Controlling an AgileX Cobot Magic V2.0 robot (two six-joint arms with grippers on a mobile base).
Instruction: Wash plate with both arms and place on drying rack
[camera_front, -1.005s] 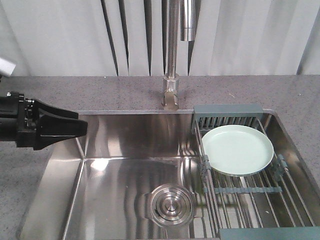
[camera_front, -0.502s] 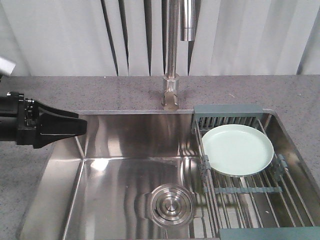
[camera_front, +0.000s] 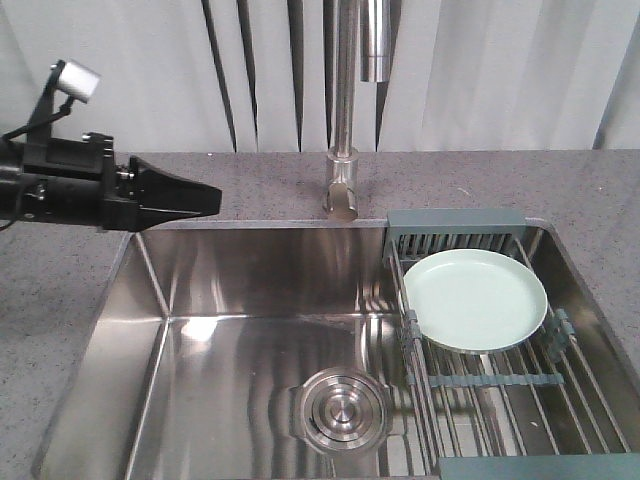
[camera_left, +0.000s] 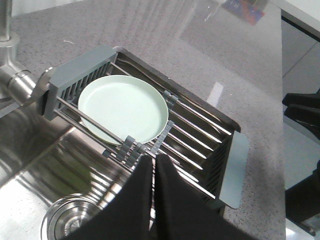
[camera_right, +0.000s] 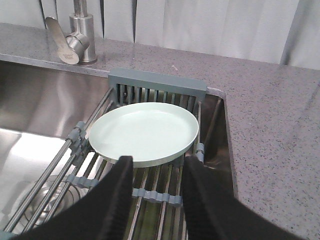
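The pale mint-green plate lies flat on the drying rack, which spans the right side of the sink. My left gripper hangs over the sink's back left corner, pointing right, far from the plate. In the left wrist view its jaws are shut with nothing between them; the plate and the rack lie beyond. My right gripper is open in front of the sink, well short of the plate. The front view does not show the right arm.
A tall steel faucet stands behind the sink's middle. The round steel drain sits in the basin floor, left of the rack. Grey speckled counter surrounds the sink. Vertical blinds hang behind.
My left arm has risen and moved right and back, from the sink's left rim to above its back left corner. The plate has not moved.
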